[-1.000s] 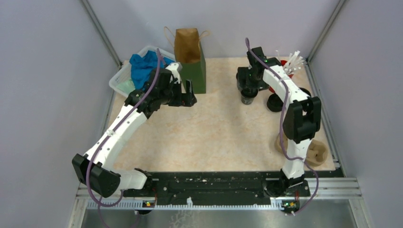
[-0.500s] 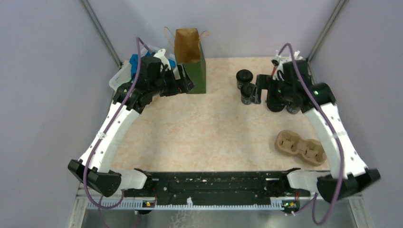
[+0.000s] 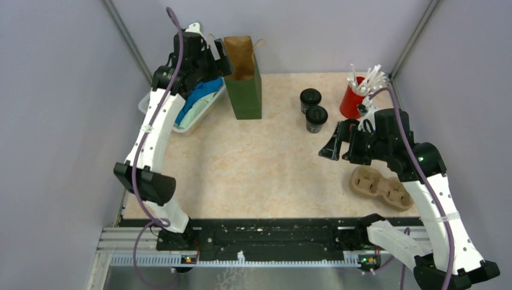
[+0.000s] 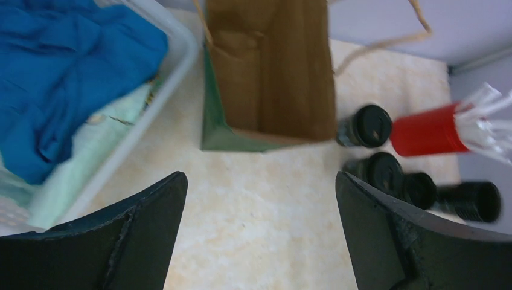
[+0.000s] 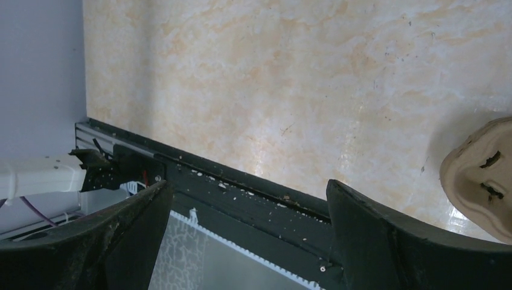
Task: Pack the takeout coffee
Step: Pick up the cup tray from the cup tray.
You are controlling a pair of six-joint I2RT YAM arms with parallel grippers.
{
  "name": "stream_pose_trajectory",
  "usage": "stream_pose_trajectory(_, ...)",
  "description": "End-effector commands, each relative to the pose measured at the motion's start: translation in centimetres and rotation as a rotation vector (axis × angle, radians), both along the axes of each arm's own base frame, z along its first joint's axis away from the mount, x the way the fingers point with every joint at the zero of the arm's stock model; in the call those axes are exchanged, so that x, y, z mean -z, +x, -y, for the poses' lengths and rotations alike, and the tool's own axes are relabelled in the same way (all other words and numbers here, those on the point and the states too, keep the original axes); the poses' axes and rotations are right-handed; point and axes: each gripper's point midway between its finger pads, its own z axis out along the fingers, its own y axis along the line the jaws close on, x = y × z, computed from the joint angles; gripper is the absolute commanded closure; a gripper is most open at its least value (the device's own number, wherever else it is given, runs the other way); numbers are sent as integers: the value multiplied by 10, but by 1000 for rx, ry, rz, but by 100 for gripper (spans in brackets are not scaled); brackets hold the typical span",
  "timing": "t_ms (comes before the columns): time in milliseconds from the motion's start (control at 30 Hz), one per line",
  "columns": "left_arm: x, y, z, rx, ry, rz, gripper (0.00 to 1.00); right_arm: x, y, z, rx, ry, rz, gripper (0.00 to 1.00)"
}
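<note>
- Your left gripper hangs high at the back left, just beside the open mouth of the paper bag — its jaws are spread wide, with only air between them.
- Your right gripper hovers over the surface on the right. Its jaws are equally wide and hold nothing.
- The takeout coffee sits on the surface right of the bag and outside it. A far cup and a near cup stand upright, close together, lids on.
- Your left wrist view shows two more black lids to their right, near the red cup. They are too blurred for you to tell how they stand, and from above the right arm covers that spot.
- The red cup holds white sticks and stands at the back right, beside the cups.
- The bag stands upright, green outside and brown inside.
- A white bin with blue cloth sits just left of the bag.
- The tan pulp carrier lies at the near right, under your right arm — well apart from the cups.
</note>
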Motion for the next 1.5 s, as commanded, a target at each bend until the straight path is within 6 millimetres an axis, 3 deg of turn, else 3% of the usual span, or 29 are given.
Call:
stream_pose_trajectory(0,-10,58,-42,-147,194,115,2,-15,-1,-2,8,27,38,2)
stream_pose_trajectory(167,-1,108,-59,-186,182,158,2,-8,14,-1,17,-18,15,2)
stream_pose_trajectory(333,1,132,-38,-66,113,235,2,-4,37,2,44,-70,13,2)
stream_pose_trajectory(433,0,138,-35,-70,87,260,2,17,48,23,159,-187,-47,2)
stream_pose_trajectory(500,-6,139,-33,-68,67,273,2,48,51,54,301,-327,-148,2)
stream_pose_trajectory(600,-10,128,-26,-33,32,268,2,87,51,84,401,-428,-266,4)
stream_pose_trajectory(667,-8,117,-27,-40,11,244,2,110,51,94,433,-398,-326,5)
stream_pose_trajectory(700,-7,110,-28,-45,1,235,2,120,52,96,444,-352,-355,9)
stream_pose_trajectory(767,-5,96,-31,-55,-7,215,2,133,52,93,441,-254,-402,25)
stream_pose_trajectory(867,-9,73,-33,-42,-11,204,2,146,57,97,455,-221,-405,30)
stream_pose_trajectory(1000,-14,41,-29,18,-19,214,2,166,52,114,514,-170,-462,48)
stream_pose_trajectory(1100,-13,26,-25,56,-27,209,2,175,45,118,522,-165,-488,49)
stream_pose_trajectory(1467,-20,24,-13,126,-43,238,2,192,38,130,554,-226,-504,67)
